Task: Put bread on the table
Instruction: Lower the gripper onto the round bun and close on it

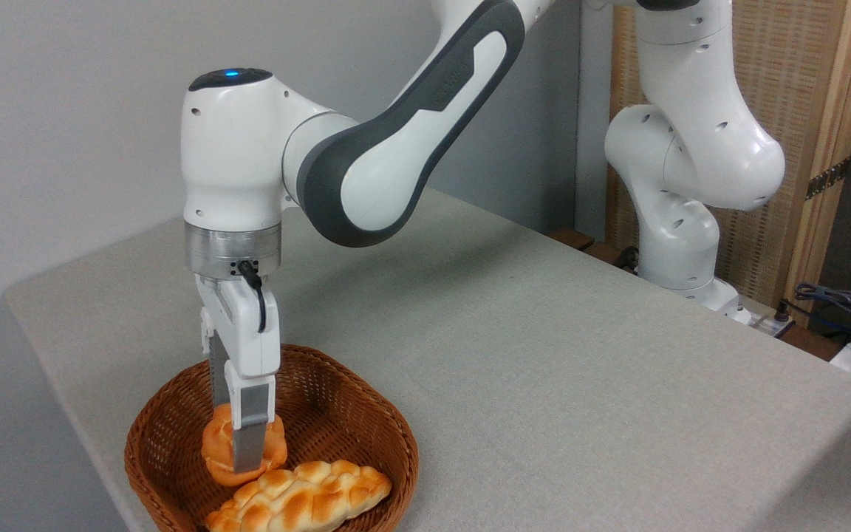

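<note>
Bread (220, 447) in basket (366, 414), loaf (300, 506) in front.
</note>
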